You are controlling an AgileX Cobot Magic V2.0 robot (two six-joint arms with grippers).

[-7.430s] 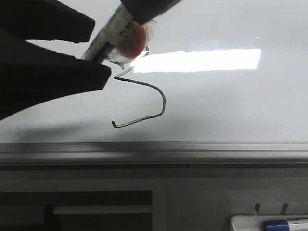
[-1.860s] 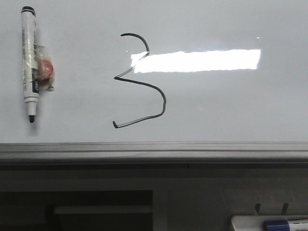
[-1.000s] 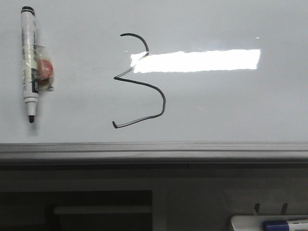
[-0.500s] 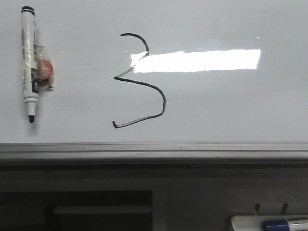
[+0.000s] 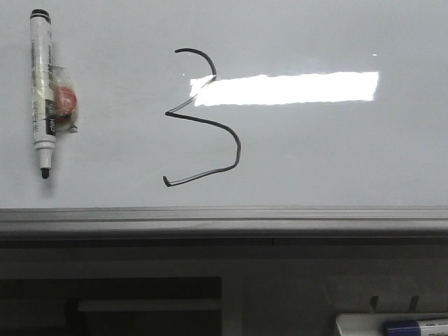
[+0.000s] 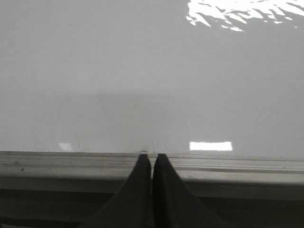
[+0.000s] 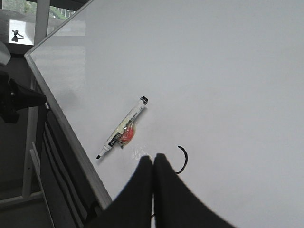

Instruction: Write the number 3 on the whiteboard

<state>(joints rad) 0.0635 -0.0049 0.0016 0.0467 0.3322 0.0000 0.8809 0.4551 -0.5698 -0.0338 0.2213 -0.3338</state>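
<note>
One figure: the number 3 [image 5: 207, 119] stands complete on the whiteboard [image 5: 336, 161], a thin black line left of the board's middle and nearer its lower rail than the marker's cap is.
Long axis of the figure: runs from the far edge toward the grey rail edge [image 5: 224, 215], square to that rail in the front view.
Way it faces: both bows bulge toward the right edge; the open side and the pointed middle face the left edge.
Upper bow: small, its lower part lost in the bright rectangular reflection [image 5: 287, 88] that lies just to its right.
Lower loop: rounded and larger, ending in a short tail that points toward the left edge, just above the rail.
Marker [image 5: 45, 91]: lies flat near the left edge, well apart from the figure, long axis parallel to the figure's; black cap end toward the far edge, black tip toward the rail; a red blob under clear tape sits on its barrel.
Left tool [image 6: 152, 159]: clenched with its two dark tips touching, grasping nothing, poised over the rail.
Right tool [image 7: 153, 161]: clenched as well, tips pressed together and empty, over the board near the figure's upper bow, the marker beside it.
Below the rail: a blue-capped pen [image 5: 413, 326] lies in a white tray [image 5: 350, 323] at the lower right.
</note>
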